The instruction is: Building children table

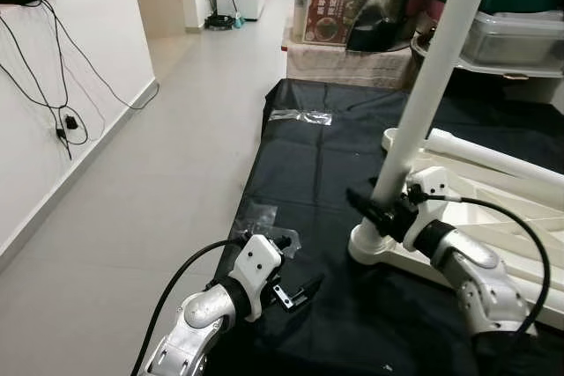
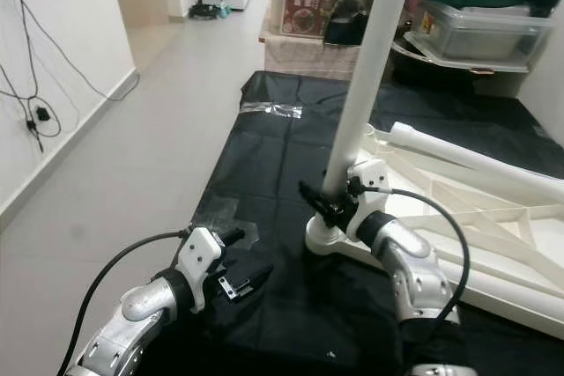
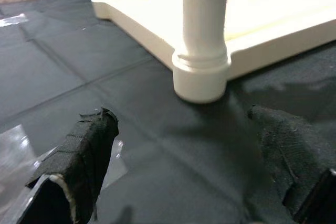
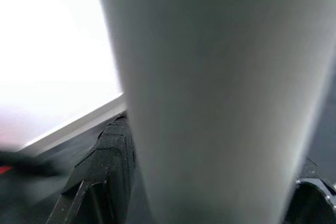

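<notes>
The right pincer [image 1: 377, 209] is clamped on the white leg [image 1: 430, 85]. The left pincer [image 1: 295, 291] hangs apart over the black sheet [image 1: 300, 165]. No writing is readable.

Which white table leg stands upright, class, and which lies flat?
The leg gripped by the right gripper stands upright in the tabletop's corner socket. The other leg lies on its side across the tabletop, ungripped.

**Even indoor light, blur up close**

The room is bright and evenly lit. Soft glare sits on the grey floor [image 1: 176, 129] beyond the black cloth [image 1: 308, 165]. The white table leg [image 1: 423, 94] casts a faint shadow at its base. In the right wrist view, that leg is an out-of-focus grey mass, with overexposed white beside it.
</notes>
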Controlling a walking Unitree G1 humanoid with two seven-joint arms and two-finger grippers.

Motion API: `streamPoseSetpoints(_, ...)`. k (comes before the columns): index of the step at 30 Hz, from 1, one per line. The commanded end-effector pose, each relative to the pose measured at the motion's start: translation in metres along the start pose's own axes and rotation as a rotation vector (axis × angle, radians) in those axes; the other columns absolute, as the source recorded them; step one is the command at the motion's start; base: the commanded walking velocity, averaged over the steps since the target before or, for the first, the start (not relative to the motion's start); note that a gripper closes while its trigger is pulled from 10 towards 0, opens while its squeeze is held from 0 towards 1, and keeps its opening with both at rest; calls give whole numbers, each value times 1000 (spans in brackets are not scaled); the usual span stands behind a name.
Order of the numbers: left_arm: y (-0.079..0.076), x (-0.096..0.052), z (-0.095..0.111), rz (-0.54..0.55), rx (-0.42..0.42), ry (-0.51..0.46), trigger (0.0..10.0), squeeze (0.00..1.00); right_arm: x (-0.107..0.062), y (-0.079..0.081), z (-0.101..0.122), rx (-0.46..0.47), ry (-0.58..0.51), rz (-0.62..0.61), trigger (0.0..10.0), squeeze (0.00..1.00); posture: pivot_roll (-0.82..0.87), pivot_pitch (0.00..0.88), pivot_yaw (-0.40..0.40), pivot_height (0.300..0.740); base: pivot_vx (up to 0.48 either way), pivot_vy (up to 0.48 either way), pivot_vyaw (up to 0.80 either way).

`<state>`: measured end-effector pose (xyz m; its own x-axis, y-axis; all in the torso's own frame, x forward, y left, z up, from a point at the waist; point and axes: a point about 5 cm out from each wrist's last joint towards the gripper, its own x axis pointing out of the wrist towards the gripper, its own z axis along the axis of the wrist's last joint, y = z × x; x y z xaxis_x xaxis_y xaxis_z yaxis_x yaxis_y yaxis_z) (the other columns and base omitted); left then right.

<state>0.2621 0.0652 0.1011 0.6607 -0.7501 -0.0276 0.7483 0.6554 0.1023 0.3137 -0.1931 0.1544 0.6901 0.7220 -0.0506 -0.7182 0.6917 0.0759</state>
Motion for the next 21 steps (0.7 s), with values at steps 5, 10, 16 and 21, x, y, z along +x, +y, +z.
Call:
streamPoseSetpoints(5,-1,1,-3,-9,12,11,10000,0,21,9,3,-2,33,232,10000,0,217,0,-87,740,0,0,0)
streamPoseSetpoints(10,-1,1,-3,-7,11,12,10000,0,29,7,7,-27,39,282,0,0,223,0,-89,740,0,0,0)
streamPoseSetpoints(16,-1,0,-3,-5,10,12,10000,0,31,2,3,-39,27,123,0,0,224,0,-91,740,0,0,0)
streamPoseSetpoints(21,-1,-1,-3,-5,5,12,10000,0,24,-23,-5,-3,-13,-477,0,0,209,0,-80,740,0,0,0)
